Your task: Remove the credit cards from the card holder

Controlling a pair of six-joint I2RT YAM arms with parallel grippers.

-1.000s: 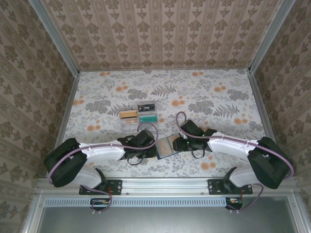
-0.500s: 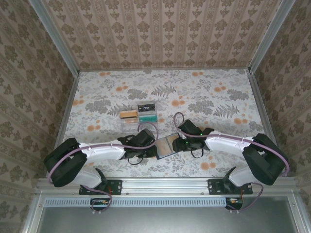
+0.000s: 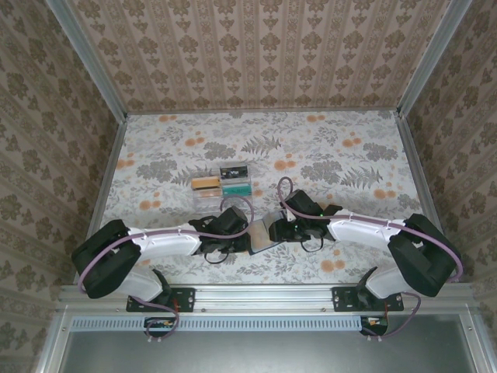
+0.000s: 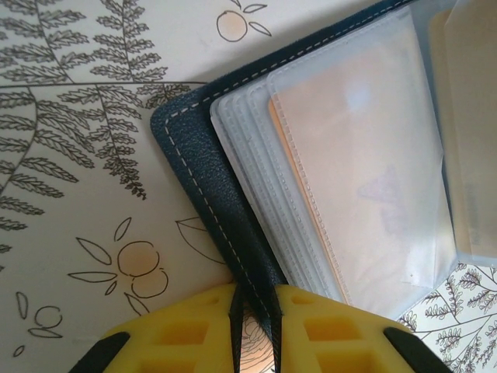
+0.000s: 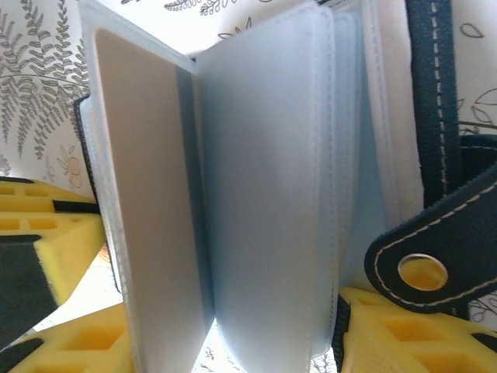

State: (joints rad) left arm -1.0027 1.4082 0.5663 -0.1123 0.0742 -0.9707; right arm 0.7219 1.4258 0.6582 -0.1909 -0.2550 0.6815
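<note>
**Top view:** the card holder is lying open on the desk. The L gripper is being shown at the holder's left edge and the R gripper over its right part. A clear box is sitting behind the holder, to its left & apart from it.

**L wrist view:** the holder's navy cover is being pinched at its stitched edge btwn the L gripper's yellow fingers, which are closed on it. An orange card is being held in the top see-through sleeve, just inside the cover's edge. A yellowish card is being held in another sleeve, on the far side of the orange one from that edge.

**R wrist view:** the holder's sleeves are standing upright btwn the R gripper's yellow fingers, with the jaws apart. Whether they are pressing on the sleeves can't be told. A tan card is being held in the sleeve fanned out from the rest. The holder's snap strap is lying across the other finger.
</note>
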